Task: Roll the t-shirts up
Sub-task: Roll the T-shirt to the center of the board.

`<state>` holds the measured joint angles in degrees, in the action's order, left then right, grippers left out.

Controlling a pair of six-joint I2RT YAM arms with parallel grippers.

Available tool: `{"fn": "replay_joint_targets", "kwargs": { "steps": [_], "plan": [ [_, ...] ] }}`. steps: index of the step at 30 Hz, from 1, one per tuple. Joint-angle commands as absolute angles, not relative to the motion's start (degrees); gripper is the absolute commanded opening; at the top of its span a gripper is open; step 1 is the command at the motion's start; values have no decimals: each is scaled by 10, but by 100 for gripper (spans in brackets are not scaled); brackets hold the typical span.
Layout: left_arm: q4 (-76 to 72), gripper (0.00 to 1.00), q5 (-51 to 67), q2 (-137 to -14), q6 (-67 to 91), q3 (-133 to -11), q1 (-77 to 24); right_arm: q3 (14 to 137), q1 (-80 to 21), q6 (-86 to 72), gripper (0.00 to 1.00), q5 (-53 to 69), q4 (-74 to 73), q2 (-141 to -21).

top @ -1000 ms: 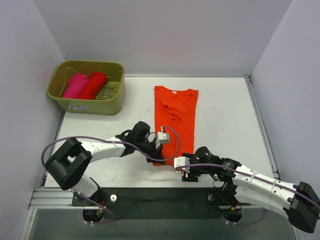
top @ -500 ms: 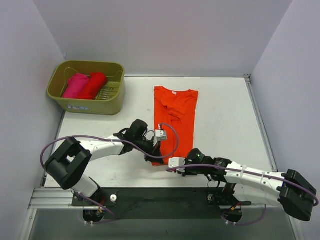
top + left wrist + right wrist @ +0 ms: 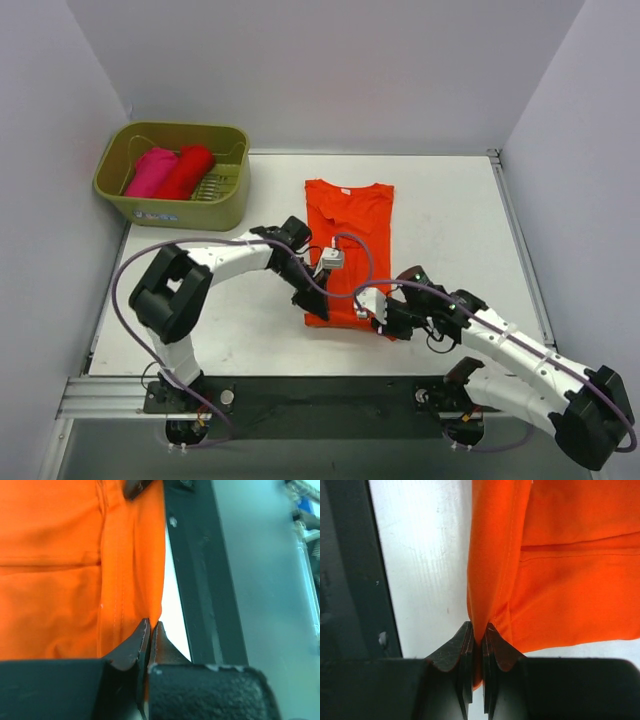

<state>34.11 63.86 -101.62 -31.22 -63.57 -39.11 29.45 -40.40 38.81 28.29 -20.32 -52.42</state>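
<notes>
Inside the basket (image 3: 180, 212), a red t-shirt (image 3: 188, 170) touches a magenta t-shirt (image 3: 150, 171).

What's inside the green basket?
In the basket a red t-shirt and a pink t-shirt lie bundled side by side. Whatever is underneath them is covered, so I cannot tell.

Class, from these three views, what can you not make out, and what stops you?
1. Top view: parts of the near edge of the orange t-shirt hide under the left gripper and right gripper.
2. Top view: the sticker on the basket is too small to read.
3. Left wrist view: objects at the right edge are blurred and cut off.
4. Wrist views: frame edges cut off the collar.
</notes>
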Motion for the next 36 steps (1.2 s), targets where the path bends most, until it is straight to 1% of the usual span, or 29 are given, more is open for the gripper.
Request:
{"fn": "replay_joint_targets", "kwargs": {
  "steps": [1, 3, 6, 7, 10, 12, 13, 14, 15, 17, 21, 27, 31, 36],
  "plan": [
    [677, 0, 697, -1106, -553, -730, -378, 338, -346, 443, 3, 404, -321, -578],
    [779, 0, 705, -1140, -632, -761, -370, 369, -315, 465, 4, 446, -346, -627],
    [892, 0, 716, -1202, -729, -816, -364, 416, -290, 514, 4, 493, -393, -697],
    [906, 0, 720, -1226, -739, -838, -362, 427, -284, 525, 4, 502, -409, -717],
    [906, 0, 723, -1246, -727, -862, -359, 492, -255, 590, 5, 538, -483, -813],
    [905, 0, 721, -1259, -722, -874, -357, 525, -232, 645, 5, 555, -564, -879],
    [906, 1, 721, -1262, -718, -878, -355, 555, -226, 702, 6, 558, -593, -901],
    [907, 1, 720, -1267, -715, -880, -354, 573, -214, 734, 6, 565, -653, -921],
    [906, 1, 717, -1270, -710, -883, -354, 585, -207, 761, 6, 569, -679, -956],
    [906, 1, 708, -1275, -707, -887, -353, 619, -186, 813, 6, 580, -735, -987],
    [906, 2, 695, -1294, -683, -901, -353, 655, -161, 838, 7, 576, -765, -1059],
    [901, 3, 663, -1319, -672, -926, -356, 682, -160, 905, 8, 551, -837, -1141],
    [901, 4, 630, -1330, -678, -935, -363, 688, -159, 924, 7, 536, -854, -1165],
    [895, 4, 627, -1334, -680, -940, -366, 700, -160, 918, 9, 531, -850, -1195]
  ]
}}
